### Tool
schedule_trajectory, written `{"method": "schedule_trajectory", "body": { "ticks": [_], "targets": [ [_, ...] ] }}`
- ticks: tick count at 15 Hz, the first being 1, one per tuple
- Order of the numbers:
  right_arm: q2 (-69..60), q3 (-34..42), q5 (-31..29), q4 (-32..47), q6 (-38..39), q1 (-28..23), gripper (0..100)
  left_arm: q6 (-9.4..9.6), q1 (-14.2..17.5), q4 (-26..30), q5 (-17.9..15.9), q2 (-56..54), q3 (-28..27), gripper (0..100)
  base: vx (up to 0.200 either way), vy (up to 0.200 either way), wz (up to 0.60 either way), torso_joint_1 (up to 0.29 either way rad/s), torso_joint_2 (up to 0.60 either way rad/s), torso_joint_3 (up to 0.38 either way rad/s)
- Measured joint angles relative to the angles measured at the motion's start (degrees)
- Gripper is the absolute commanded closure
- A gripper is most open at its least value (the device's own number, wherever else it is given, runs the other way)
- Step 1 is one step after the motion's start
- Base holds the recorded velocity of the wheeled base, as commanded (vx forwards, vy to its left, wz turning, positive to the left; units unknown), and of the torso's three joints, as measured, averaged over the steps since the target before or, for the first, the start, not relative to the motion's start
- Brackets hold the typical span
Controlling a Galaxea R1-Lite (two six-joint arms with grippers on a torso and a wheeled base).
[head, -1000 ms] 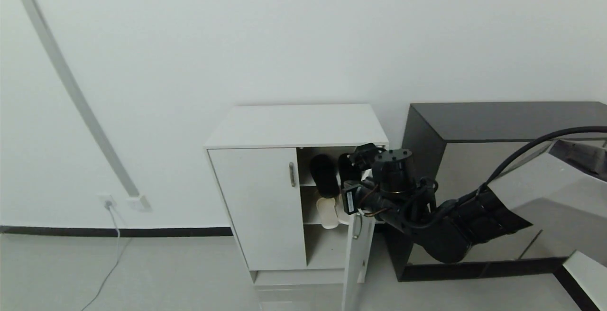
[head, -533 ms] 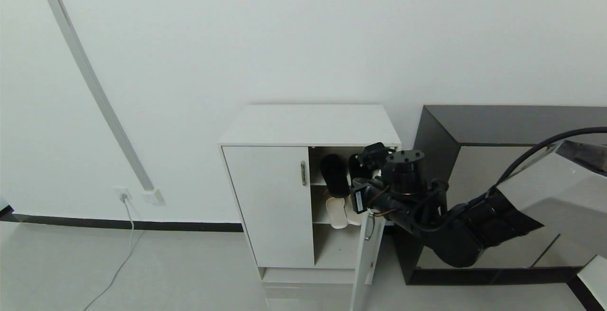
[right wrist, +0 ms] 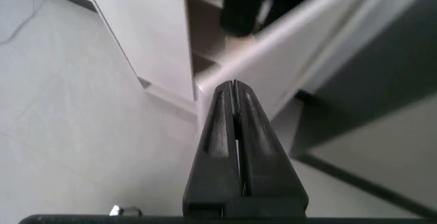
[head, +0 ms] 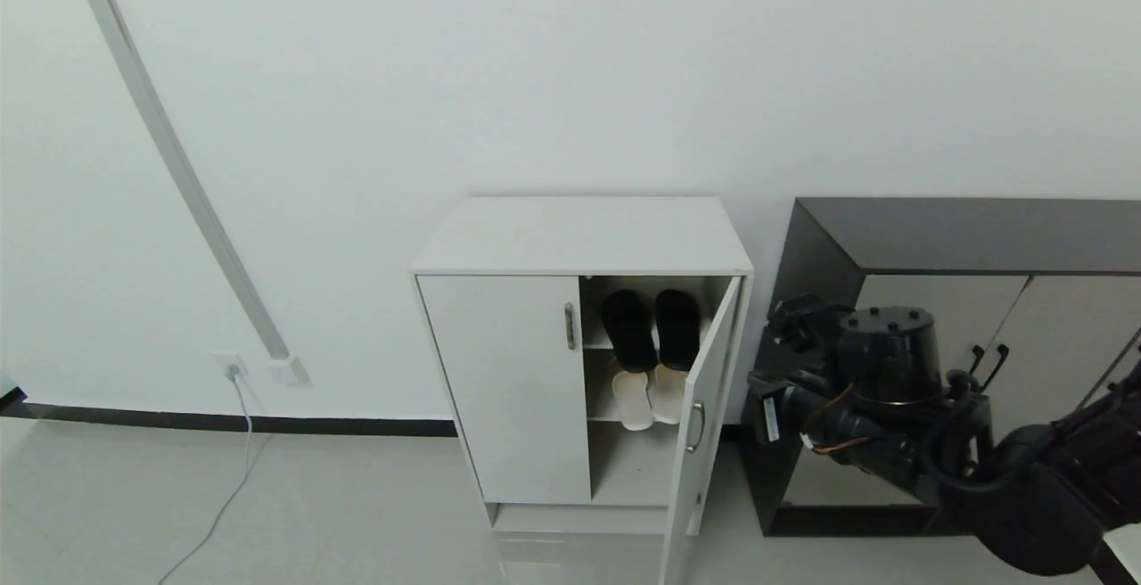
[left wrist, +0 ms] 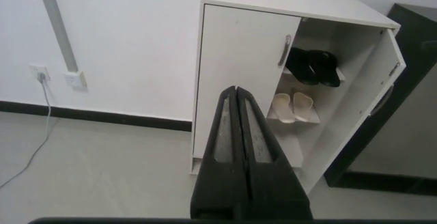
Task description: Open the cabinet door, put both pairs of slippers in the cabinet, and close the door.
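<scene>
Since the black slippers point(head: 651, 328) and, at six o'clock, the white slippers point(head: 649, 394) sit inside the cabinet point(head: 579, 237), only its door point(head: 713, 362) stands open. The right pincer point(right wrist: 235, 87), at the door's three o'clock, likely to push, and the left pincer point(left wrist: 236, 94) are pinched together, empty.

Lighting's pretty flat here: bright, soft and diffuse, so the white wall point(head: 570, 68) looks evenly lit and just greys off a bit toward the corners. Shadows are soft. The inside of the cabinet point(head: 579, 233) goes dim, and the black slippers point(head: 655, 326) lose their detail in there. The glossy floor point(head: 267, 514) throws back a faint reflection under the cabinet, and the dark cabinet point(head: 936, 228) beside it has a pale grey front. The head view bends at its edges, so the wall conduit point(head: 169, 157) curves. In the wrist views the left hand point(left wrist: 236, 91) and right hand point(right wrist: 234, 86) are dark shapes with a dull sheen. Behind the right one the door point(right wrist: 293, 53) is blurred.
</scene>
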Motion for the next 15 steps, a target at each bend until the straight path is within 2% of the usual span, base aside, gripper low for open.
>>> {"method": "schedule_trajectory", "body": {
  "ticks": [2, 6, 10, 15],
  "targets": [
    [-2.1, 4.3, 0.1, -1.3, 0.1, -0.8, 100, -0.02, 0.0, 0.0, -0.1, 0.0, 0.0, 100, 0.2, 0.0, 0.0, -0.01, 0.0, 0.007],
    [-3.3, 11.2, 0.1, -6.0, -0.4, -1.7, 100, -0.02, 0.1, 0.0, -0.1, 0.0, 0.0, 100, 0.0, 0.0, 0.0, 0.0, 0.0, 0.0],
    [0.3, 9.2, 0.5, -6.1, 0.4, -1.8, 100, -0.02, 0.0, 0.0, -0.1, 0.0, 0.0, 100, 0.0, 0.0, 0.0, 0.0, 0.0, 0.0],
    [7.9, 2.4, 0.5, -7.4, 0.6, -1.5, 100, -0.05, 0.0, 0.0, 0.0, 0.0, 0.0, 100, 0.0, 0.0, 0.0, 0.0, 0.0, 0.0]
  ]
}}
